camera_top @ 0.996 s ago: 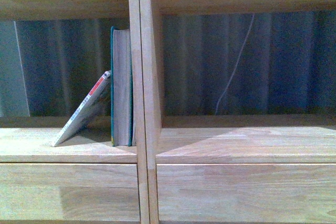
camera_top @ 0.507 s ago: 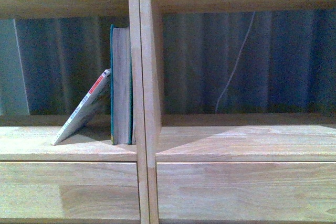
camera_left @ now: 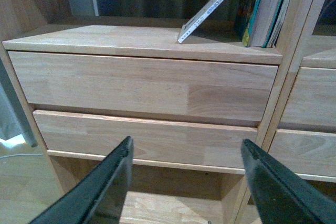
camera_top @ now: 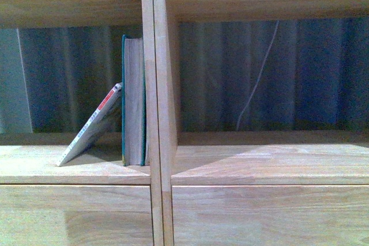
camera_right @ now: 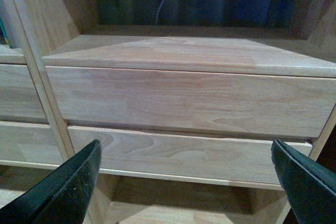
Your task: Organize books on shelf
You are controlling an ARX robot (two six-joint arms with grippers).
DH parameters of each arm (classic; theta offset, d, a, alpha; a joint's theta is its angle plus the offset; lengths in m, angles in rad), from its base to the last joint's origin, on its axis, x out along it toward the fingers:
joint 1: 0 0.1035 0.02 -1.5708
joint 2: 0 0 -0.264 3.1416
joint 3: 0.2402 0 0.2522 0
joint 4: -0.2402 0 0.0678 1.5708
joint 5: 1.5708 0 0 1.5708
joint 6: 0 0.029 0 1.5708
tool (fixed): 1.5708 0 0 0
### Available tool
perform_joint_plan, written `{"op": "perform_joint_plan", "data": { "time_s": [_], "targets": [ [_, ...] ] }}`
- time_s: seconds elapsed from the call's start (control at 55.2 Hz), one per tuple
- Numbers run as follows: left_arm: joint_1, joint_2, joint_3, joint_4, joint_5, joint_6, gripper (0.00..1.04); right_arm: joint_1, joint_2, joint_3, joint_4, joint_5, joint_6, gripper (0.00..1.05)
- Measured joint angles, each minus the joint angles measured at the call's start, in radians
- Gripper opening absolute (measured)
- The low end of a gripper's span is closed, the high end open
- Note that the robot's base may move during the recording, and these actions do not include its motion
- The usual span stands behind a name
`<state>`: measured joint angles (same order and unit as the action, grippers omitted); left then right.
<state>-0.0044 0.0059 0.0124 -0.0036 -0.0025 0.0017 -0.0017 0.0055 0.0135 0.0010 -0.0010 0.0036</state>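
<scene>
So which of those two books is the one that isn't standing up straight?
The thin pale paperback. It tilts, its top edge propped against the thick teal-green book, which stands upright against the shelf's central divider in the left compartment.

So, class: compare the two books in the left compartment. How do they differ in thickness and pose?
The teal-green book is thick; the paperback is thin. The teal-green book stands upright against the central divider; the paperback tilts, its top resting against the teal-green book. Both sit on the same shelf board.
</scene>
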Motion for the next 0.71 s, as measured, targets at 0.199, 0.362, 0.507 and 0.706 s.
{"op": "perform_joint_plan", "data": {
  "time_s": [0.199, 0.362, 0.507, 0.706],
  "targets": [
    [0.0, 0.0, 0.0, 0.0, 0.0, 0.0, 0.98, 0.0, 0.0, 0.0, 0.0, 0.0, 0.0, 0.98],
    [0.0, 0.0, 0.0, 0.0, 0.0, 0.0, 0.97, 0.0, 0.0, 0.0, 0.0, 0.0, 0.0, 0.98],
    [0.0, 0.0, 0.0, 0.0, 0.0, 0.0, 0.97, 0.0, 0.0, 0.0, 0.0, 0.0, 0.0, 0.98],
    [0.0, 0.0, 0.0, 0.0, 0.0, 0.0, 0.97, 0.0, 0.0, 0.0, 0.0, 0.0, 0.0, 0.98]
  ]
}}
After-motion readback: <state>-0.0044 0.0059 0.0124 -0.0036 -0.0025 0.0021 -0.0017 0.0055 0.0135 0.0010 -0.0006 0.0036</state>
